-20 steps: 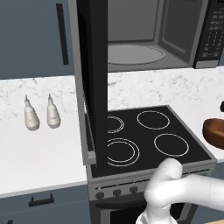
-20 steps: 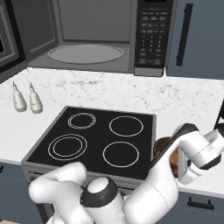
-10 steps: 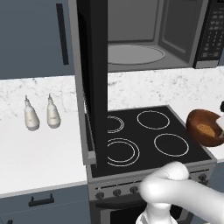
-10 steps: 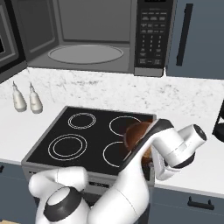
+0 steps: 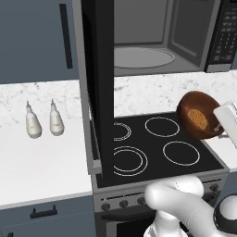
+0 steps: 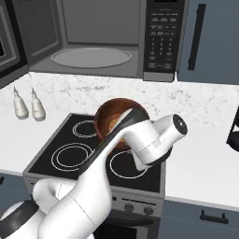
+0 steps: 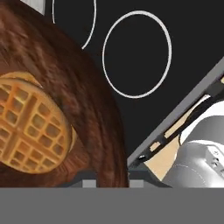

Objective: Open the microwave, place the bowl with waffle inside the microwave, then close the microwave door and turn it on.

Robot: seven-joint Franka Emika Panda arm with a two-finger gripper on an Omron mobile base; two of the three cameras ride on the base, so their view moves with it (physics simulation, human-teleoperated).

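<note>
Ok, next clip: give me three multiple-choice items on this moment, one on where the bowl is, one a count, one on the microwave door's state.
1. Where is the bowl?
A. on the turntable
B. held in the air over the stovetop
C. on the counter by the bottles

2. How many small bottles stand on the counter?
A. one
B. two
C. four

3. The microwave door is:
A. swung open
B. shut
C. taken off

Answers: 1 B, the gripper holds the bowl by its rim above the rings, the waffle inside it. 2 B, a pair stands side by side left of the stovetop. 3 A, the door stands out edge-on and the microwave cavity shows.
</note>
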